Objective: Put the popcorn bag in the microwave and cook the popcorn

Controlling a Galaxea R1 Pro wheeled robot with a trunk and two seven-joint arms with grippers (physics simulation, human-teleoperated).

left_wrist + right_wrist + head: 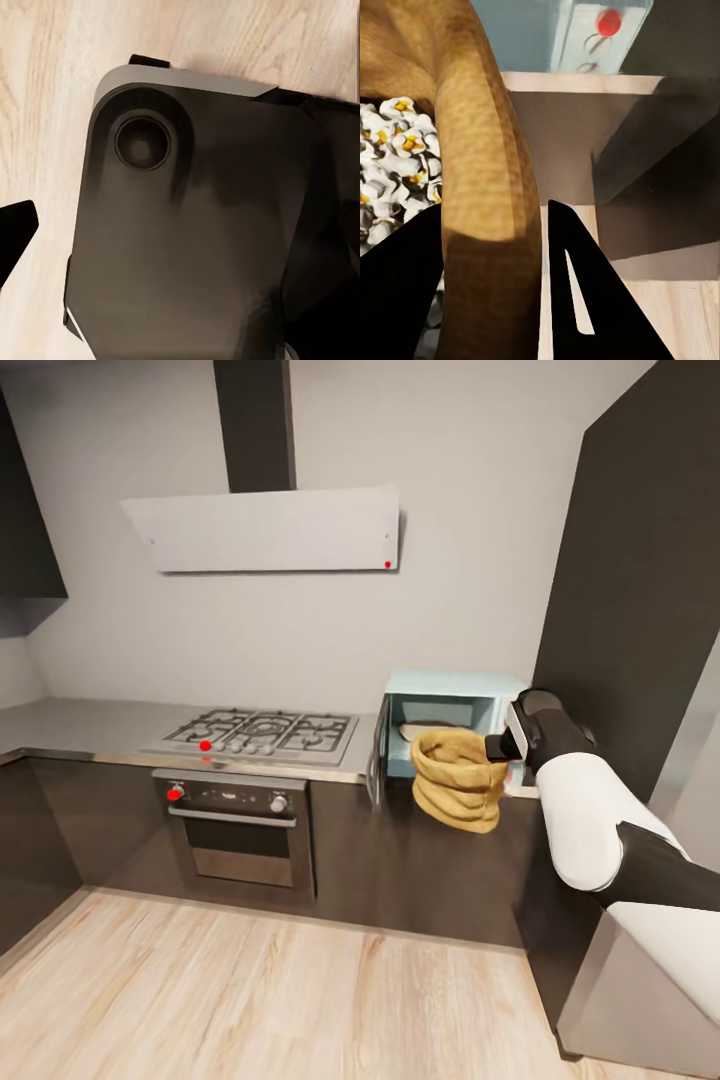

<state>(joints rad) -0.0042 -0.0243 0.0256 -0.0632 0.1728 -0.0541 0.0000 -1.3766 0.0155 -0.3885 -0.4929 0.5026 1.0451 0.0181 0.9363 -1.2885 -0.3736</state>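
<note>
Bag, filled with white popped corn, held in the air before the open microwave, off the tabletop. Right gripper: jaws clamped on the bag's rim, one finger outside. Hob and oven stand to the left. Left jaws: state cannot be told.

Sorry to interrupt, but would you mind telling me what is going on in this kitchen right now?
The robot's right gripper is clamped on the rim of the popcorn bag, holding it in the air in front of the microwave, whose door hangs open. White popped kernels fill the bag. The bag is off the countertop.
</note>
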